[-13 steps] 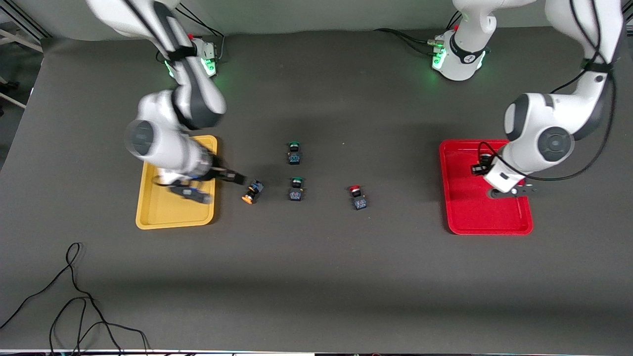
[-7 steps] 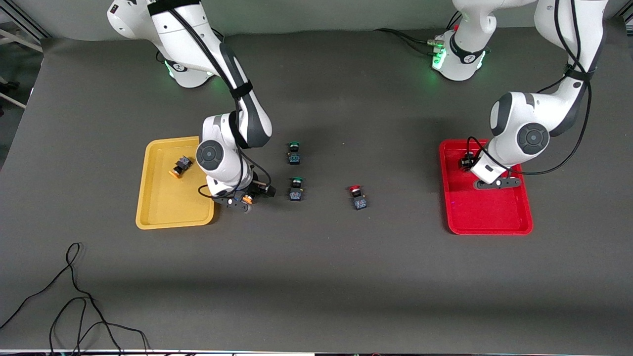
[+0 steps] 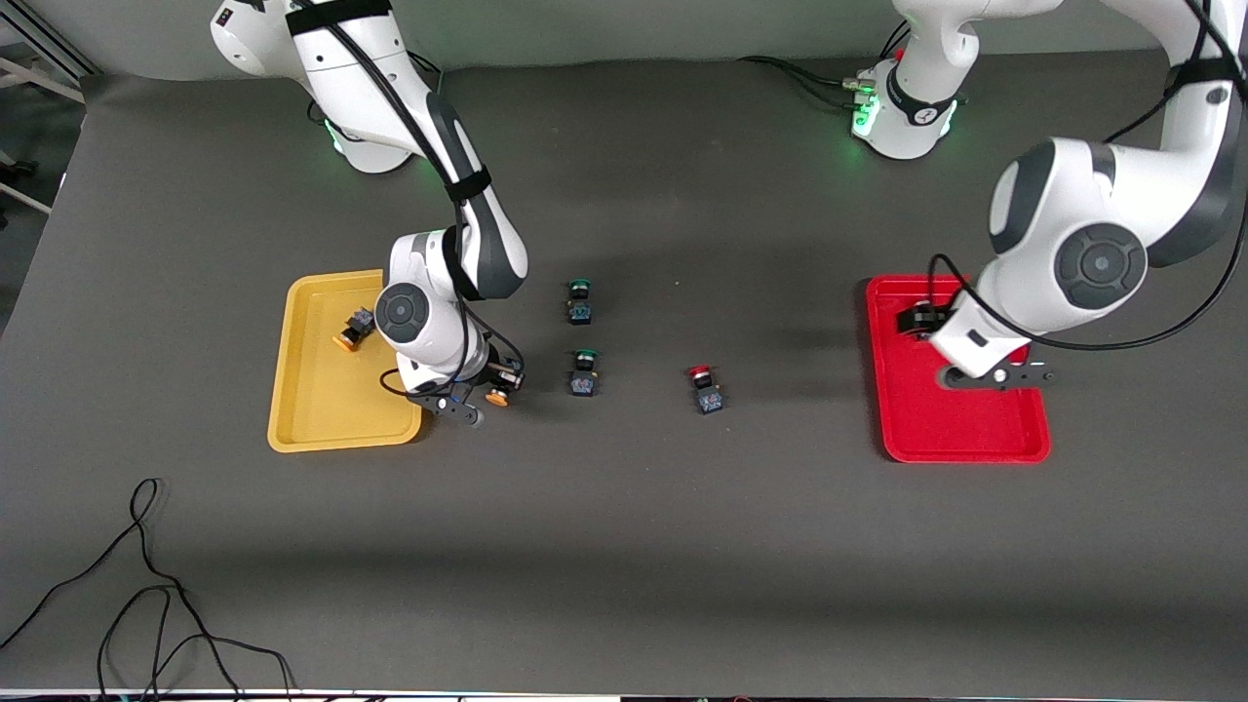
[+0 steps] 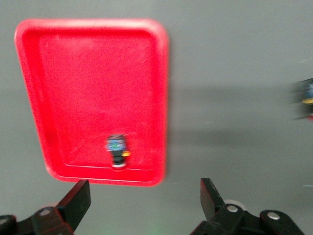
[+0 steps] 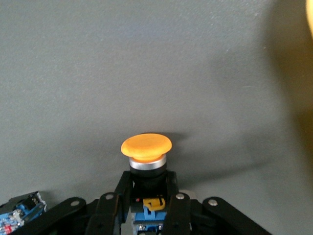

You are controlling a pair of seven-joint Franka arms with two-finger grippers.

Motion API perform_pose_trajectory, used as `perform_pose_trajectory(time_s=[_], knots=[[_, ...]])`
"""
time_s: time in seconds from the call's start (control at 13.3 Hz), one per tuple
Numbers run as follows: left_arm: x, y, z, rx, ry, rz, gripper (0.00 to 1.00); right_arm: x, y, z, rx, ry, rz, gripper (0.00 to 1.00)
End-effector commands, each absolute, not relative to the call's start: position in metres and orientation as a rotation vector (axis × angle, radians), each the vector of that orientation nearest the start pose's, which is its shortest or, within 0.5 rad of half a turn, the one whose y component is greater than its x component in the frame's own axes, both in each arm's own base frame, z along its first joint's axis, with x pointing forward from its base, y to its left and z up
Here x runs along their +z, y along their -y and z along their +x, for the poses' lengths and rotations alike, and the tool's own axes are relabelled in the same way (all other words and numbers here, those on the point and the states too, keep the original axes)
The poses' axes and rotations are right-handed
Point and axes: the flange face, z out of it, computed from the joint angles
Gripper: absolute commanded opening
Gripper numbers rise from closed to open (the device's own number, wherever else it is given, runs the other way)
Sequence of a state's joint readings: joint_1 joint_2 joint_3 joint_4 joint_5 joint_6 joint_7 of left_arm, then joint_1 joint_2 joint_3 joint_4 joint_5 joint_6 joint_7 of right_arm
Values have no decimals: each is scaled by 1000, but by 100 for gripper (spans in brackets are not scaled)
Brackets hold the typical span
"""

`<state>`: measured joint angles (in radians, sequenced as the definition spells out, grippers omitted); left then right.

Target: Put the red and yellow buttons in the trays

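Observation:
My right gripper (image 3: 480, 392) is shut on an orange-yellow capped button (image 3: 498, 396) on the table beside the yellow tray (image 3: 322, 429). In the right wrist view the fingers (image 5: 122, 188) clamp its black-and-blue body under the cap (image 5: 146, 145). A second yellow button (image 3: 353, 330) lies in the yellow tray. My left gripper (image 3: 996, 376) is open and empty above the red tray (image 3: 960, 444). The left wrist view shows a red button (image 4: 116, 149) lying in that tray (image 4: 73, 73); my arm hides it in the front view. Another red button (image 3: 704, 387) stands mid-table.
Two green-capped buttons (image 3: 579, 300) (image 3: 584, 372) stand on the table between the held yellow button and the red one. A black cable (image 3: 146, 585) lies near the front camera at the right arm's end.
The right gripper went from over the yellow tray to the yellow button on the table and shut on it. The left gripper has risen over the red tray.

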<state>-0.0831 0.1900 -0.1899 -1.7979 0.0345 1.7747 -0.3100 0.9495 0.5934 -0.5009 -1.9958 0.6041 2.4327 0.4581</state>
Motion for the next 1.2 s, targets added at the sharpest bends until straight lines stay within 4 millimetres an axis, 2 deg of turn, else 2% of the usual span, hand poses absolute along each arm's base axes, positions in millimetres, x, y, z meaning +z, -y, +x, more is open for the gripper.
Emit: perform_pose_trajectory(time_s=[0.0,0.08,0.15,0.23,0.3,0.38,0.45,0.6,0.75,0.83,0.98,1.05,1.13], knots=[[394,239,620,358,169,-3102,100,199,-259,545,127,-639,-2962,0],[375,278,628,344,234,-3102,100,216,-246,552,173,-657,-2944,0],[356,313,627,308,305,-3097,100,243,-225,564,180,-661,-2922,0],[339,339,623,267,371,-3103,100,263,-197,572,206,-655,-2916,0],[320,356,622,229,439,-3114,100,277,-166,575,248,-606,-2912,0],[303,368,620,210,486,-3119,100,284,-138,576,262,-563,-2916,0],[286,378,618,197,499,-3127,100,280,-109,573,274,-535,-2928,0],[256,396,602,189,480,-3135,100,261,-66,563,272,-473,-2947,0],[229,395,592,168,474,-3147,100,243,-27,558,254,-458,-2970,0],[211,394,582,150,459,-3152,99,236,-21,559,250,-462,-2976,0],[191,392,571,120,467,-3172,98,219,-24,560,237,-474,-2949,0],[184,391,568,113,468,-3177,95,214,-25,561,226,-479,-2940,14],[180,391,567,119,465,-3174,80,214,-28,561,225,-478,-2935,75]])
